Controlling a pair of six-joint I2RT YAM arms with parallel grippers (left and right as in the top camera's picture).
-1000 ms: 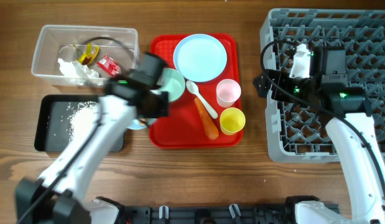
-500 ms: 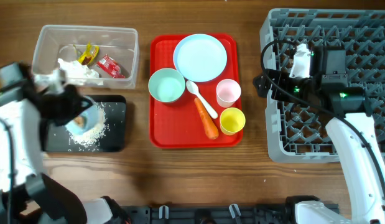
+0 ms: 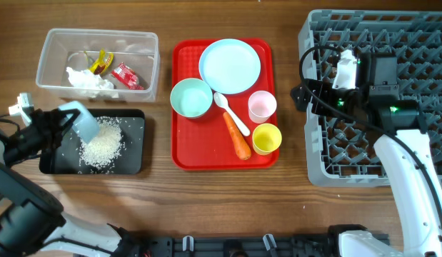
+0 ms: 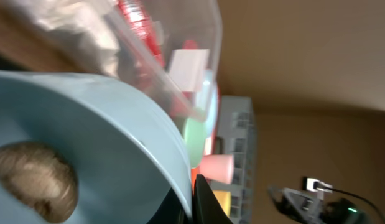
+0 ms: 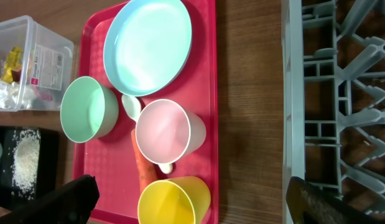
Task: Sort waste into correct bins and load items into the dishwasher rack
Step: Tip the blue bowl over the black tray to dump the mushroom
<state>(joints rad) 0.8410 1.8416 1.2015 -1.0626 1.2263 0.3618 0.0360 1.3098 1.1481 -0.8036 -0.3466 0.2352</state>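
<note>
Wooden surface [image 3: 221, 189]: overhead, black tray [image 3: 60, 160] held rice [image 3: 101, 146]; left end effector [image 3: 63, 123] clamped tipped bowl [image 3: 85, 120] above it.
Left wrist: brown lump [image 4: 33, 180] sat inside bowl; steeper tilt probably needed.
Right wrist: right end effector [image 5: 192, 202] wide, idle beside rack [image 5: 341, 93].

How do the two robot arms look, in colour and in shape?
The right arm and the left arm have white rounded links and black joints. The right wrist shows a green light and a looping black cable. The jaws are black.
</note>
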